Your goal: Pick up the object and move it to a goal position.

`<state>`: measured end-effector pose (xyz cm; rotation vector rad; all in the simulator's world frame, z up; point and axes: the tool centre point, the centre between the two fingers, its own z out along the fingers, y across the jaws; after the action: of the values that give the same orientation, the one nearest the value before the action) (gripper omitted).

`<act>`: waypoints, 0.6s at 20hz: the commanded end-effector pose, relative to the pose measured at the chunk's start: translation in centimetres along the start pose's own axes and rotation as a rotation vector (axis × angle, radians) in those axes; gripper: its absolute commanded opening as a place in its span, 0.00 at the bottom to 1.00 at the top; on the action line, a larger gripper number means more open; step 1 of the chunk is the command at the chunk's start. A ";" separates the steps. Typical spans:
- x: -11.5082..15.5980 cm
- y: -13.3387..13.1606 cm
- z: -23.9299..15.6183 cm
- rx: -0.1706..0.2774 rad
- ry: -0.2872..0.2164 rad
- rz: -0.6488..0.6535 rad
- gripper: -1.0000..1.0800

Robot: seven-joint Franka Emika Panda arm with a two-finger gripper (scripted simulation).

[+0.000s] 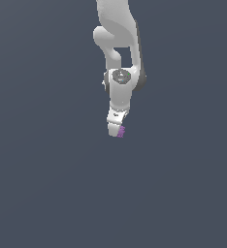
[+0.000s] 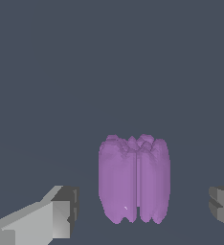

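The grey, blocky fingers are standing spread apart, with the purple object sitting in the gap between them, touching neither pad. The object is showing a lumpy, ribbed, upright form with a matte surface. In the exterior view it is appearing at the tip of the smooth white gripper, against the plain dark grey tabletop.

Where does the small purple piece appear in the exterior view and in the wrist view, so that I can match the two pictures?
Exterior view: the purple piece sits near the picture's centre, at the tip of the white hand.
Wrist view: the purple piece stands between the two fingers, with a gap on each side.
Shared landmark: the hand itself, around the piece in both views.
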<state>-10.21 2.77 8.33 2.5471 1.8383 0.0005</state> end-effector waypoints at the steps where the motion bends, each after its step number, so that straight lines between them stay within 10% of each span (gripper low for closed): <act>1: 0.0 -0.1 0.8 0.001 0.000 -0.001 0.96; 12: 0.0 -0.1 4.4 0.001 0.000 -0.004 0.96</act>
<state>-10.35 2.78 4.17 2.5443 1.8444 -0.0016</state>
